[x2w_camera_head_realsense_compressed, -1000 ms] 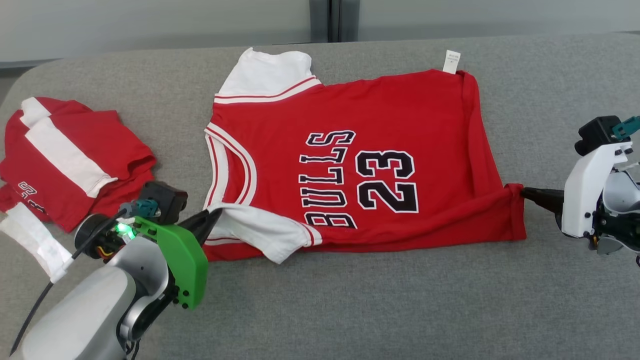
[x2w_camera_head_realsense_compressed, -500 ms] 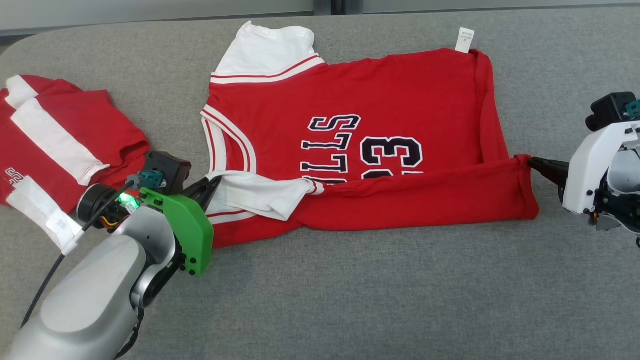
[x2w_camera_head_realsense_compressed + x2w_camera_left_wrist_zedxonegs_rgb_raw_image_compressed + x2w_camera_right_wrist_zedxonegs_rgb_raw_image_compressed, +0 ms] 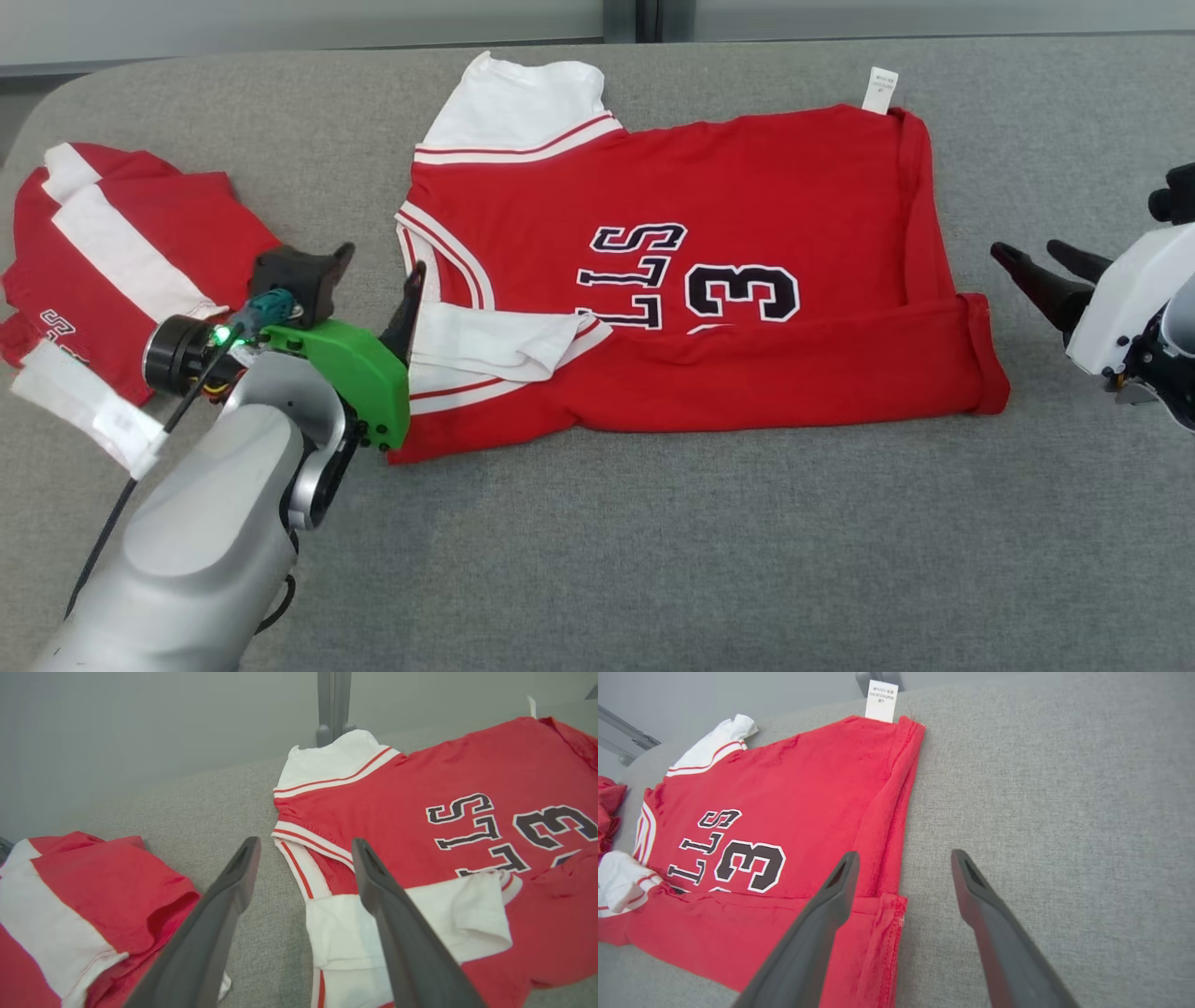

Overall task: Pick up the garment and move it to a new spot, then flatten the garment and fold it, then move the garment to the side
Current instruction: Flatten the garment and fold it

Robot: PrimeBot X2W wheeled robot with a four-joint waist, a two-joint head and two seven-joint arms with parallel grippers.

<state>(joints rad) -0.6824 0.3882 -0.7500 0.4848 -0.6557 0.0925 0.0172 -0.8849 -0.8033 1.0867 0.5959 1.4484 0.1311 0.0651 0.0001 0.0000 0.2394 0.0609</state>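
A: What is it all lying on?
B: A grey cloth-covered desk (image 3: 653, 560), bare along its near edge. At 7 o'clock the pale forearm (image 3: 205, 541) of the left arm comes in.
A: And the end effectors?
B: The left end effector (image 3: 383, 261) sits at 9 o'clock of the red jersey (image 3: 766, 187), released, fingers spread with nothing between them. In its wrist view one finger crosses the folded white sleeve (image 3: 495, 341) and the other the bare desk. Whether either touches cloth I cannot tell. The right end effector (image 3: 1027, 248) is at 3 o'clock of the jersey, likewise released and empty. It is just beside the hem, with a strip of grey between them in the head view.
A: Where does the jersey itself lie?
B: In the middle of the desk, flat, neck toward 9 o'clock, hem toward 3 o'clock. Its near long edge is turned up over the front in a red band (image 3: 794, 392) that covers the lower part of the black lettering (image 3: 630, 280).
A: Anything beside it?
B: A second red-and-white garment (image 3: 140, 224), rumpled, at 9 o'clock beyond the left end effector, apart from the jersey.
A: Farther back?
B: The other white sleeve (image 3: 523, 103) at 11 o'clock, a white tag (image 3: 880, 90) sticking out at 1 o'clock, then a grey wall (image 3: 280, 19).
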